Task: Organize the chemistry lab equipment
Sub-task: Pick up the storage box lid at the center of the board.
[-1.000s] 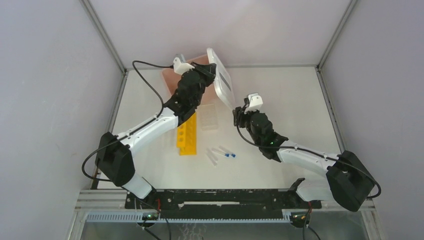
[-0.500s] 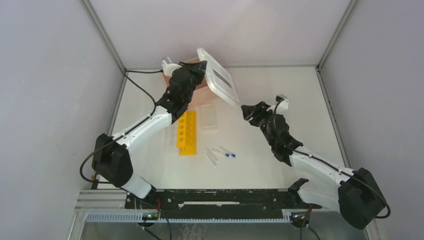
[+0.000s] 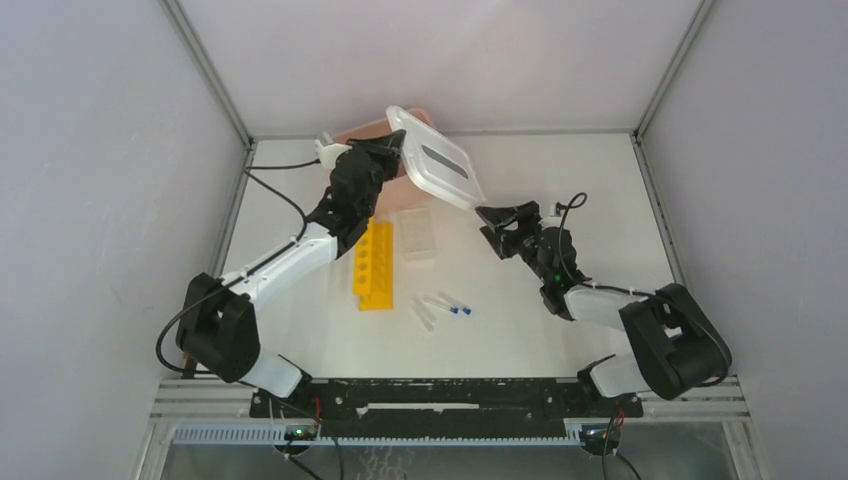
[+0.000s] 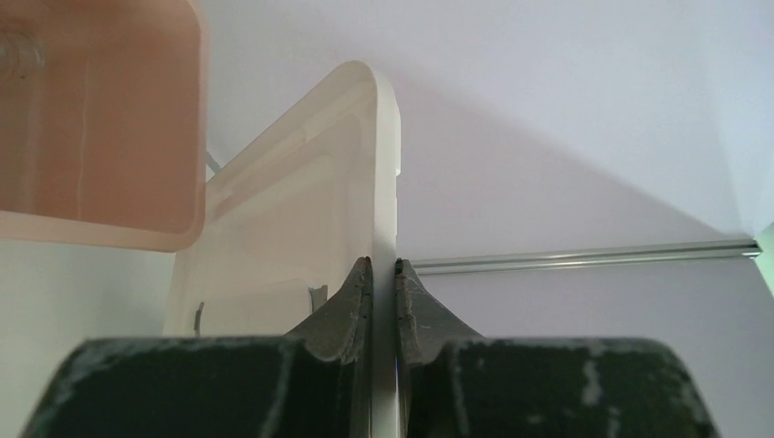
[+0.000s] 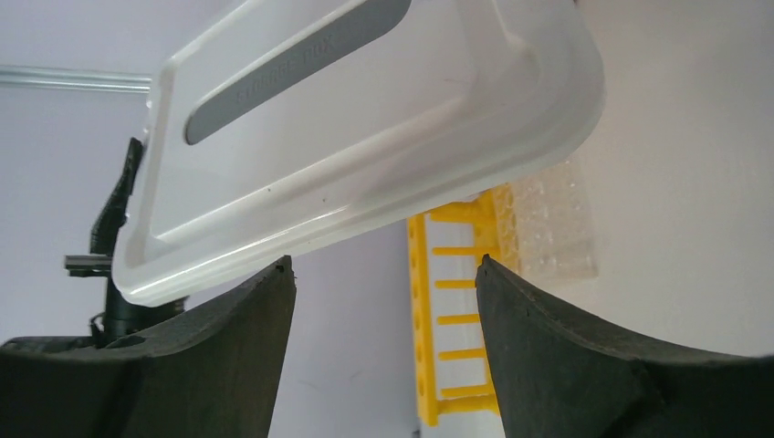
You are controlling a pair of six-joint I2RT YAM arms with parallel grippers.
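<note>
Left arm (image 3: 290, 255): you reach to the far corner; left gripper (image 4: 382, 265) pinches the white lid (image 3: 437, 160) by its edge.
Right arm (image 3: 600, 297): bent inward; right gripper (image 5: 383, 269) wide, empty, near the lid's corner.
Yellow rack (image 3: 374, 265): on the table (image 3: 600, 200), beside the clear rack (image 3: 418, 233).

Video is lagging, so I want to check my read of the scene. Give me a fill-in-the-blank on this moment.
The left gripper is ____ on the white lid's edge.
The right gripper's jaws stand ____, facing the lid.
In the top view, the yellow rack lies just ____ of the clear gridded rack.
Missing words: shut; open; left.
</note>
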